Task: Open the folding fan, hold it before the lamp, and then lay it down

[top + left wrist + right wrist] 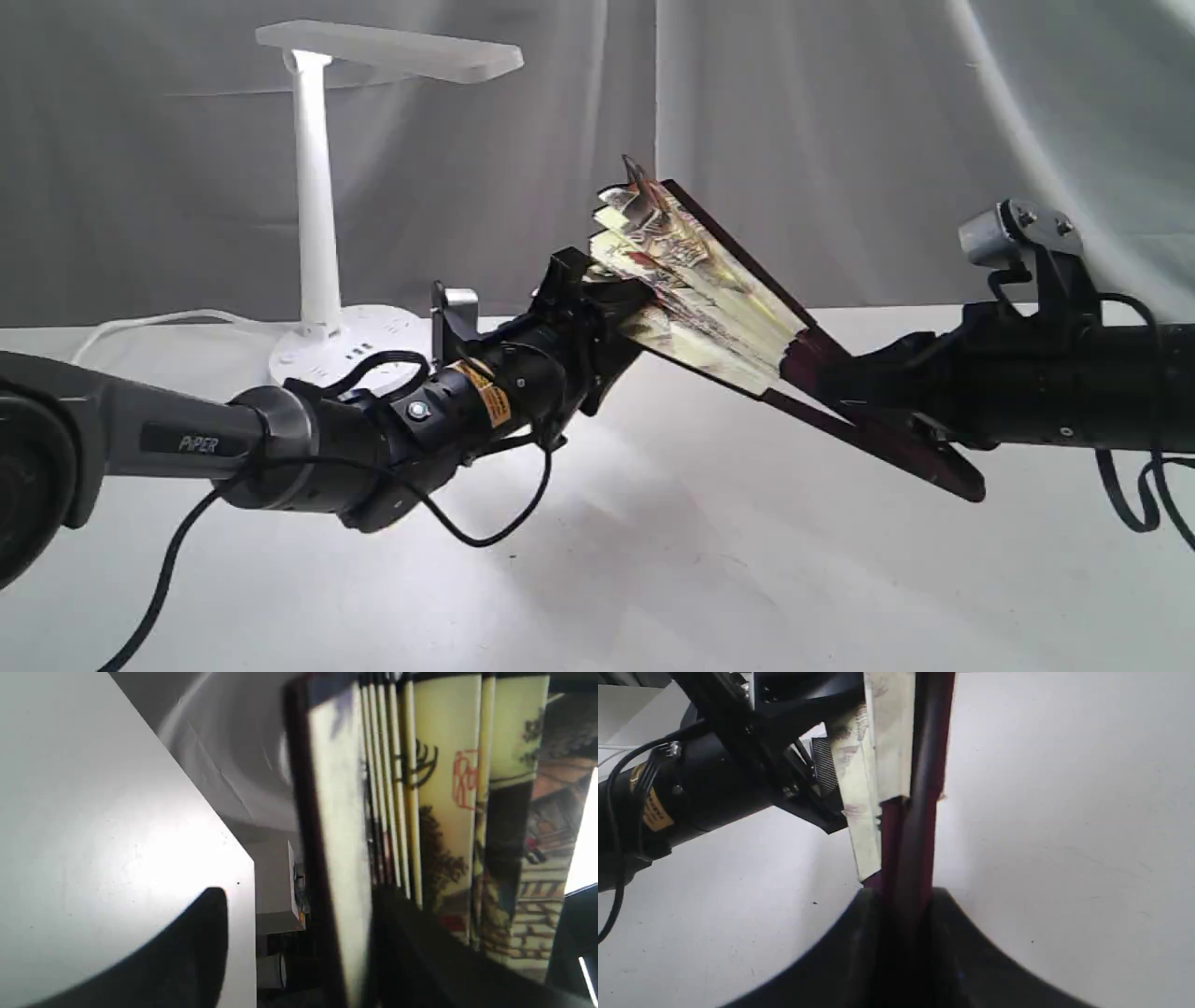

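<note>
Standing back-left on the tabletop [653,560]: lamp [317,233]. Left jaws straddle the outer pleats of the folding fan [709,280], can't tell if clamped. Fan is part-open, tilted, in mid-air at centre, clear of the tabletop. Right jaws clenched on its maroon ribs near the pivot.

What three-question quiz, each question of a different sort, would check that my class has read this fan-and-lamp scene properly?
1. True or false: the folding fan is held in the air above the table.
2. The right gripper grips the fan by: A its maroon ribs; B its painted leaf; C its black edging.
3. Fill in: the lamp stands on the ___ side of the exterior view.
Key: 1 true; 2 A; 3 left.
</note>
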